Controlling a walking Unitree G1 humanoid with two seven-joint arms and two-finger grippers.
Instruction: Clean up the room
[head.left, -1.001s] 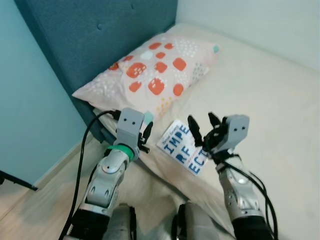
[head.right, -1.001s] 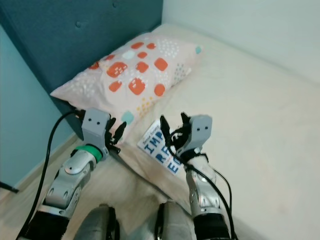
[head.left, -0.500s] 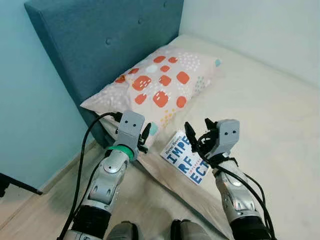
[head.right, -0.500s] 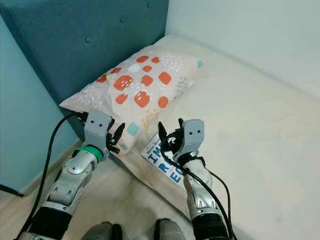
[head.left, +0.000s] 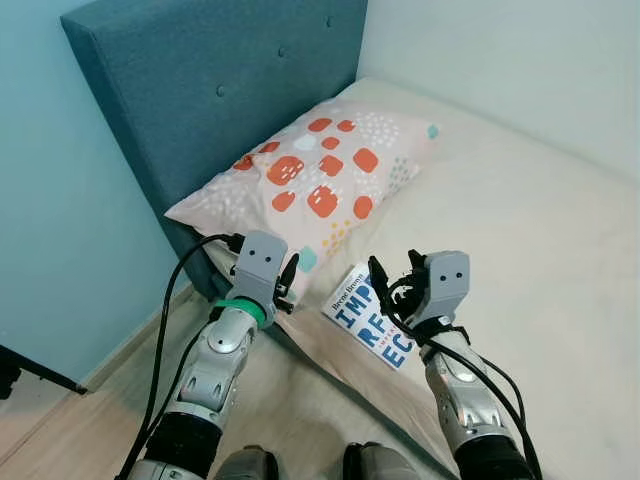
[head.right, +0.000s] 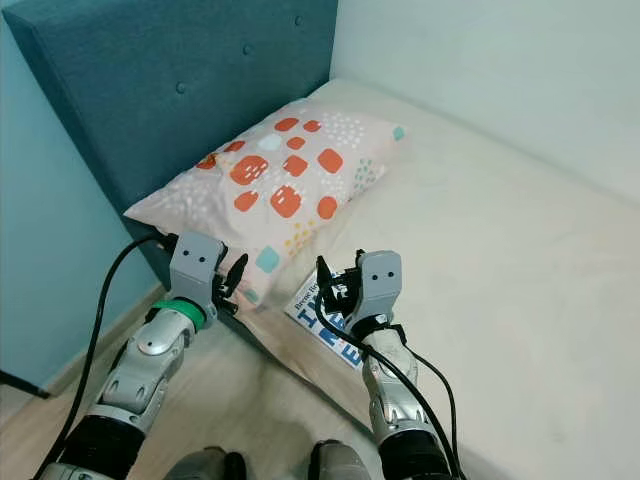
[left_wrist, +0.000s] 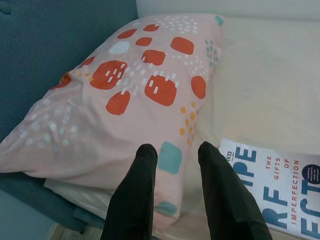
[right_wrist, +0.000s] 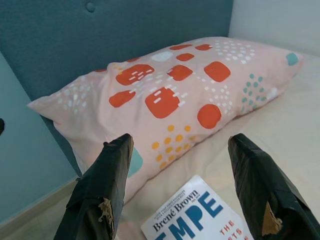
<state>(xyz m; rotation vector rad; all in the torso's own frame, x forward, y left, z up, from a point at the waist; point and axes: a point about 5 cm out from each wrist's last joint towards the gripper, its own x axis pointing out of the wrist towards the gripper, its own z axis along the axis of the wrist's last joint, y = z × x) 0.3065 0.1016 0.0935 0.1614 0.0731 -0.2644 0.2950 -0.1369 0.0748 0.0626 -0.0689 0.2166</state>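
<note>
Book (head.left: 372, 318): white cover, large blue letters, lies flat near the edge of the cream bed (head.left: 520, 220), just beside the lower corner of the pillow (head.left: 310, 180). In my right wrist view the cover reads "Brené Brown"; in my left wrist view, "THE GIFTS OF IMPERFECTION".

Pillow: pink with orange patches, white dots and a few teal squares. It rests against the teal headboard (head.left: 210, 100), at the head of the bed.

My right gripper (head.left: 398, 282): hovers over the book, fingers (right_wrist: 102, 195) spread wide apart, nothing between them. From its wrist camera the book's top edge sits between the two fingers, with the pillow beyond. I cannot tell whether the fingertips touch the cover.

My left gripper (head.left: 288, 280): held at the bed's edge by the near corner of the pillow. Its fingers (left_wrist: 135, 195) stand a narrow gap apart, holding nothing, pointing at a teal square on the pillowcase.

A black cable (head.left: 170, 310) loops along my left arm. Light wooden floor (head.left: 60, 440) below the bed; wall to the left is pale blue.
</note>
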